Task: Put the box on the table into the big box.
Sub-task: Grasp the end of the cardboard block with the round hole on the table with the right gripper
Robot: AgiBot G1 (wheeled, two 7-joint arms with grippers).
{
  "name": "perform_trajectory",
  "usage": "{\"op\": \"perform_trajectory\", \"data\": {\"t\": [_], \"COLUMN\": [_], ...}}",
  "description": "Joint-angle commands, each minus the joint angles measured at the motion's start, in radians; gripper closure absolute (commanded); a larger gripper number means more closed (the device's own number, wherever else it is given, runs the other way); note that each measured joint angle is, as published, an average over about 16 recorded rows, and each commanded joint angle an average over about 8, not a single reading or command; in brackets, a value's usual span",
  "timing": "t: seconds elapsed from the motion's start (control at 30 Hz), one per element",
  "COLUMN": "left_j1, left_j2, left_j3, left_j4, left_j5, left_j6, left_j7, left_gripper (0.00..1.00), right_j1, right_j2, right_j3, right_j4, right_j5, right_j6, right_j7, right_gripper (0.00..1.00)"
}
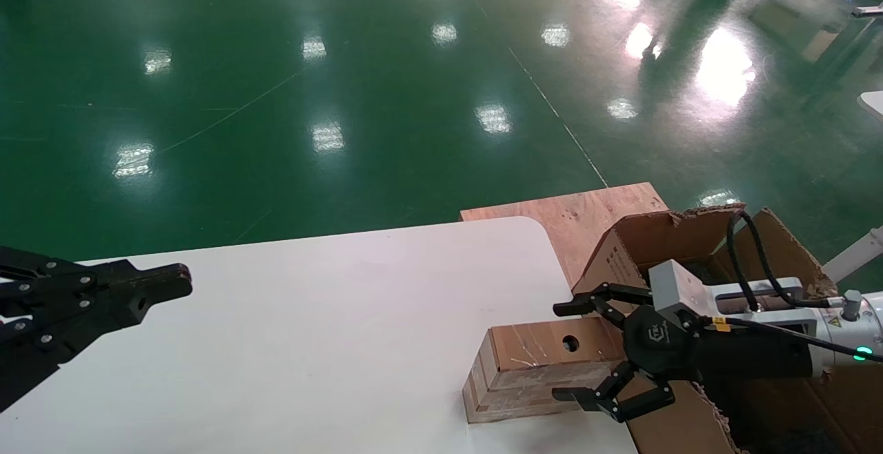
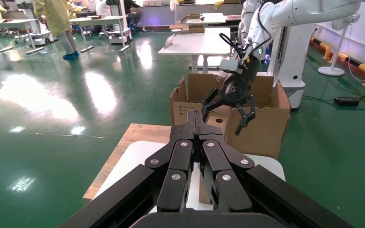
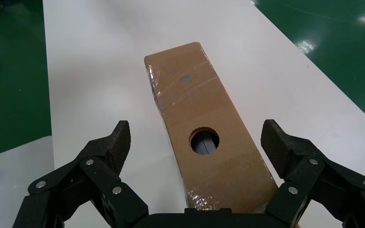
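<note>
The small brown box [image 1: 534, 364], with a round hole in its top face, lies on the white table [image 1: 310, 343] near its right edge. My right gripper [image 1: 562, 350] is open, with one finger on either side of the box's near end and neither touching it. The right wrist view shows the box [image 3: 204, 109] between the spread fingers [image 3: 116, 142] of that gripper [image 3: 196, 133]. The big box [image 1: 690, 233] stands open just right of the table, under my right arm. My left gripper [image 1: 179, 281] is shut and empty over the table's left side; its closed tips show in its wrist view [image 2: 198, 118].
A bare plywood board [image 1: 586, 216] lies behind the table's rounded corner, under the big box. Green floor surrounds everything. In the left wrist view the big box [image 2: 261, 128] and my right gripper [image 2: 223, 118] show farther off, with people and tables beyond.
</note>
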Motion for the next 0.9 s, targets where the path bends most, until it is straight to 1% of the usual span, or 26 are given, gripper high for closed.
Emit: {"op": "perform_trajectory", "data": {"t": [0.03, 0.37, 0.4, 0.63, 0.67, 0.83, 0.87, 0.9], "left_j1": [0.0, 0.0, 0.0, 0.0, 0.0, 0.0, 0.0, 0.0], "left_j2": [0.0, 0.0, 0.0, 0.0, 0.0, 0.0, 0.0, 0.0], "left_j3": [0.0, 0.0, 0.0, 0.0, 0.0, 0.0, 0.0, 0.0], "left_j4": [0.0, 0.0, 0.0, 0.0, 0.0, 0.0, 0.0, 0.0], "left_j5": [0.0, 0.0, 0.0, 0.0, 0.0, 0.0, 0.0, 0.0], "left_j6": [0.0, 0.0, 0.0, 0.0, 0.0, 0.0, 0.0, 0.0], "left_j7": [0.0, 0.0, 0.0, 0.0, 0.0, 0.0, 0.0, 0.0], "left_gripper": [1.0, 1.0, 1.0, 1.0, 1.0, 1.0, 0.97, 0.84], "right_j1": [0.001, 0.019, 0.02, 0.02, 0.02, 0.02, 0.019, 0.019], "right_j2": [0.0, -0.003, -0.003, -0.004, -0.004, -0.004, -0.004, -0.004], "right_j3": [-0.01, -0.045, -0.046, -0.048, -0.048, -0.045, -0.045, -0.045], "right_j4": [-0.004, -0.025, -0.027, -0.028, -0.028, -0.026, -0.025, -0.025], "right_j5": [0.004, 0.011, 0.012, 0.014, 0.013, 0.012, 0.011, 0.011], "right_j6": [0.0, 0.0, 0.0, 0.0, 0.0, 0.001, 0.001, 0.001], "right_j7": [-0.002, -0.001, 0.0, 0.0, 0.0, -0.001, -0.001, -0.001], "right_gripper": [0.0, 0.0, 0.06, 0.94, 1.0, 1.0, 1.0, 1.0]}}
